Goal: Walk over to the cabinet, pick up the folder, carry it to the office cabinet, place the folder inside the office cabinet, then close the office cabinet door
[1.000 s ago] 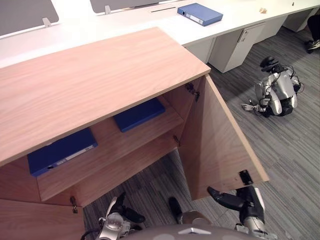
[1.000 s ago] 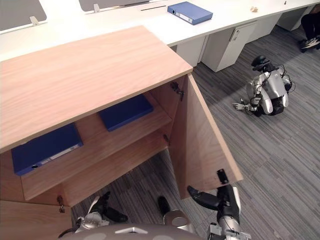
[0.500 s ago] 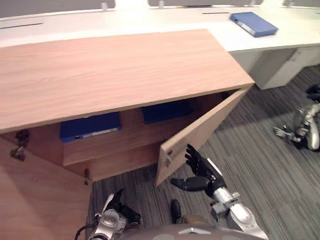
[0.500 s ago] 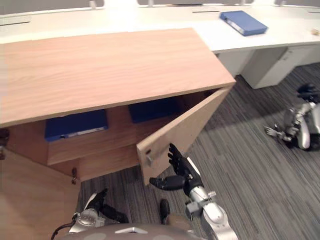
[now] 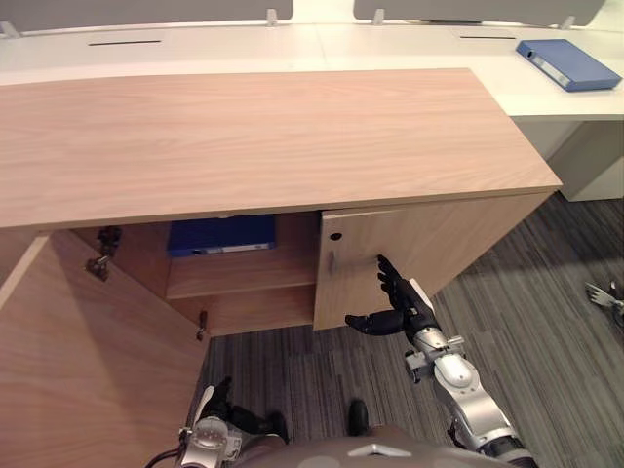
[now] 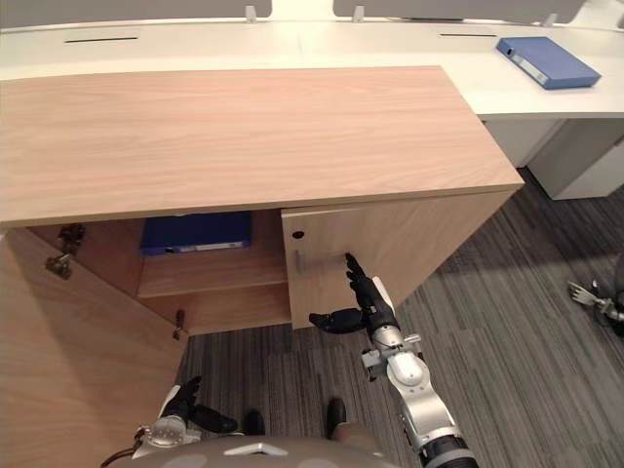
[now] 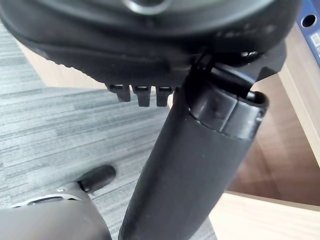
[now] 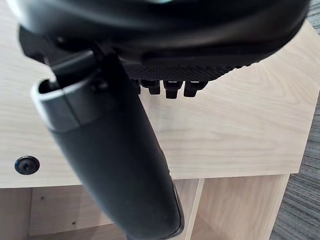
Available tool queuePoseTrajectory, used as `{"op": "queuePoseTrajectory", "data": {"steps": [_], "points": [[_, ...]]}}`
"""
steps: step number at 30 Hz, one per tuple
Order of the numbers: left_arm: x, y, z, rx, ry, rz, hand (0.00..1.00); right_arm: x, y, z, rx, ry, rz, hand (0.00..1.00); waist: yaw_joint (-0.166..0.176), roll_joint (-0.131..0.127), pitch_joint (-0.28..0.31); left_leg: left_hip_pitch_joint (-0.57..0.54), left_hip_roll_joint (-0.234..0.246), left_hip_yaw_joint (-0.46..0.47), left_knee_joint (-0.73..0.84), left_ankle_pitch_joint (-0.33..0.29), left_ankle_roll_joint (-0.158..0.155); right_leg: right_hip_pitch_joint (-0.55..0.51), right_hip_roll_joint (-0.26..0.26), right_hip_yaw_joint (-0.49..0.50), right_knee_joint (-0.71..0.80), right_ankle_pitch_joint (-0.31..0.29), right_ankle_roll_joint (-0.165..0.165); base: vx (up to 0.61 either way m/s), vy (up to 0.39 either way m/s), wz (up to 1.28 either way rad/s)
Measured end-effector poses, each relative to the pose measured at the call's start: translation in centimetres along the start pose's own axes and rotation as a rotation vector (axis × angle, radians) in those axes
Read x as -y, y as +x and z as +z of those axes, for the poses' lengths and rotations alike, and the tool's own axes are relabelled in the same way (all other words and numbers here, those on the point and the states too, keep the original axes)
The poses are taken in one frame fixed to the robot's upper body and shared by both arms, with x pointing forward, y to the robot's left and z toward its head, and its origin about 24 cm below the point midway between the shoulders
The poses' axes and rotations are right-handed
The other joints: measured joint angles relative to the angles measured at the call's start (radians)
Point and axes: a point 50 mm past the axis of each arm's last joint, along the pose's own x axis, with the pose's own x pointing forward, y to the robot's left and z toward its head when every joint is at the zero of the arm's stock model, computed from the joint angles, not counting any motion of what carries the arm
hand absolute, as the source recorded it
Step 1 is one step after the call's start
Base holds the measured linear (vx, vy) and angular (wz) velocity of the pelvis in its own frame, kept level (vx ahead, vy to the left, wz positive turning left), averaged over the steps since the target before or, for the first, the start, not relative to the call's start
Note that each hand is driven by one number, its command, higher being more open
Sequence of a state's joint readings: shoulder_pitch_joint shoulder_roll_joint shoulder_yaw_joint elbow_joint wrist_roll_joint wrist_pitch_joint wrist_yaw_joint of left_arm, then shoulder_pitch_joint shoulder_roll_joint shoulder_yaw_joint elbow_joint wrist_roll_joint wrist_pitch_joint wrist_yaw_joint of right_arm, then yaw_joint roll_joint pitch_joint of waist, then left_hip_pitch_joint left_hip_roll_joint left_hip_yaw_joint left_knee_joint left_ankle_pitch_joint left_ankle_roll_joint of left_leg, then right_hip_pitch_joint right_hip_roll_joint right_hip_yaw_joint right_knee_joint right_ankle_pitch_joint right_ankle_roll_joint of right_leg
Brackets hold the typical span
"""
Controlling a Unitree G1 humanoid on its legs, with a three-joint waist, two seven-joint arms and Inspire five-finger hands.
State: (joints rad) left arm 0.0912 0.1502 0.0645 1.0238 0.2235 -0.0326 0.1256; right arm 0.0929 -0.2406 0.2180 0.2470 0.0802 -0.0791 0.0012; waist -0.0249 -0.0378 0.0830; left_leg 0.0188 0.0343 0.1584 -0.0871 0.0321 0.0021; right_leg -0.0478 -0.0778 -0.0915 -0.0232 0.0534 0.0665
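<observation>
The folder [image 5: 220,235] is lying on the shelf [image 5: 244,274] inside the office cabinet [image 5: 273,136]. The right hand [image 5: 398,310] is touching the right door [image 5: 439,239] with straight, released fingers. The left hand [image 5: 216,409] is hanging low, fingers relaxed.

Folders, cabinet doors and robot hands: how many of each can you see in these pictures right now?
Blue folders: 2, the shelf folder in the cabinet and the desk folder on the white desk.
Cabinet doors: 2, the left door open, the right door about shut.
Hands: 3, the right hand flat on the right door, the left hand hanging low, another robot's hand at the right edge.
Total: 7.
</observation>
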Motion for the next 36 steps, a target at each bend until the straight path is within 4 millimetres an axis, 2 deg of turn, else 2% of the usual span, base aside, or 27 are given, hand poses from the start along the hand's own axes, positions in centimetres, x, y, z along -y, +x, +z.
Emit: {"op": "queuePoseTrajectory", "data": {"steps": [6,14,19,25,27,31,33,36], "points": [[0.1,-0.1,-0.3,-0.01,-0.048,0.001,1.0,1.6,0.7,-2.4,-0.121,-0.018,-0.089,1.0,0.023,0.009,-0.004,-0.003,-0.013,-0.042,0.0,0.006,0.008,0.019,-0.014,-0.04,-0.002,-0.007,0.005,0.0,0.013,0.22],[0.2,-0.3,-0.6,-0.015,-0.07,0.005,1.0,2.5,0.2,-4.7,-0.229,-0.007,-0.167,1.0,0.02,0.017,-0.003,-0.002,-0.02,-0.06,0.0,0.008,0.011,0.031,-0.02,-0.058,-0.009,-0.008,0.006,-0.01,0.005,0.07],[0.4,-0.4,-0.8,-0.023,-0.087,0.01,1.0,1.7,-1.3,-7.2,-0.333,-0.025,-0.161,1.0,0.02,0.021,-0.006,0.006,-0.021,-0.06,-0.001,0.009,0.012,0.038,-0.021,-0.057,-0.009,-0.008,0.006,0.0,0.0,0.0],[0.4,-0.6,-1.7,-0.057,-0.168,0.033,1.0,0.4,-4.7,-11.8,-0.554,0.011,-0.182,1.0,0.02,0.023,-0.006,0.028,-0.023,-0.061,-0.006,0.008,0.011,0.061,-0.024,-0.06,-0.006,-0.013,0.007,-0.03,0.001,0.01],[0.4,-0.7,-2.0,-0.068,-0.19,0.039,1.0,0.2,-5.8,-12.9,-0.614,0.024,-0.204,1.0,0.018,0.025,-0.005,0.03,-0.025,-0.066,-0.006,0.003,0.006,0.053,-0.029,-0.065,0.02,-0.034,0.014,-0.04,0.002,0.06],[0.0,-0.7,-1.8,-0.064,-0.23,0.057,1.0,0.5,-6.2,-13.3,-0.643,0.065,-0.269,1.0,0.017,0.02,0.005,-0.009,-0.039,-0.092,0.015,0.005,0.009,-0.026,-0.055,-0.067,0.165,-0.107,0.025,-0.03,-0.005,0.23],[-0.5,-0.6,-1.5,-0.054,-0.275,0.085,1.0,0.3,-6.0,-13.3,-0.65,0.071,-0.274,1.0,0.019,0.006,0.023,-0.038,-0.052,-0.137,0.041,0.001,0.013,-0.048,-0.068,-0.072,0.229,-0.155,0.03,-0.01,-0.034,0.57],[-0.6,-0.7,-1.6,-0.059,-0.328,0.106,1.0,0.3,-5.9,-13.3,-0.65,0.075,-0.275,1.0,0.022,0.005,0.028,-0.059,-0.066,-0.208,0.057,-0.001,0.013,-0.047,-0.083,-0.097,0.269,-0.203,0.038,0.01,-0.058,0.74]]}}
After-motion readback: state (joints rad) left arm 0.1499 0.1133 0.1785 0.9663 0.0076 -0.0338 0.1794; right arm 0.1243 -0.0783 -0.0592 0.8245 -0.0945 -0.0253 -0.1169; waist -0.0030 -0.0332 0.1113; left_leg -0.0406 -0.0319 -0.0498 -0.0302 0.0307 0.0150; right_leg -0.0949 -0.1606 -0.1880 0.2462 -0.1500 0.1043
